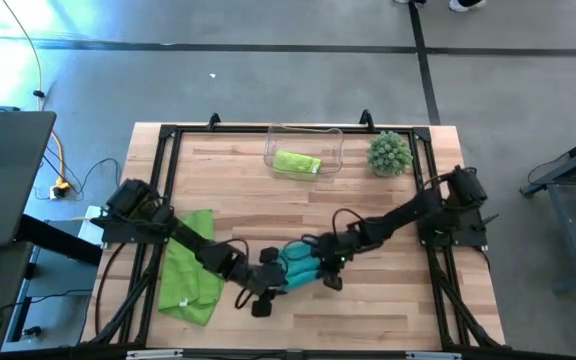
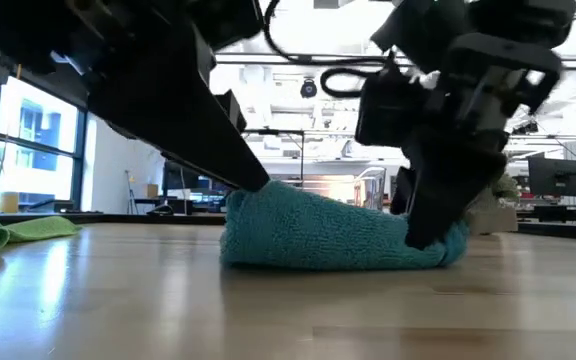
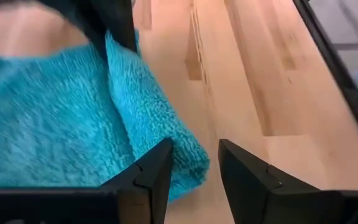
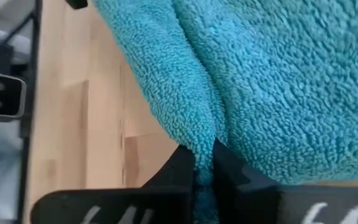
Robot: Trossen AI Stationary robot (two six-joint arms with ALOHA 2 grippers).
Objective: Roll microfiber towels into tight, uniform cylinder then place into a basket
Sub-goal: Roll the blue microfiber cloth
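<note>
Teal towel (image 2: 338,235) on table, right gripper (image 4: 204,163) clamped on it, left gripper (image 3: 194,165) apart beside.

No readable text, label or number shows anywhere; white marks on the right gripper (image 4: 204,163) stay illegible.

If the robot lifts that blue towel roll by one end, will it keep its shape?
Probably not. The teal towel looks soft and floppy, sagging flat on the table, so it would likely droop or unroll. The right gripper pinches just one fold. Its fuzzy pile should resist slipping.
</note>
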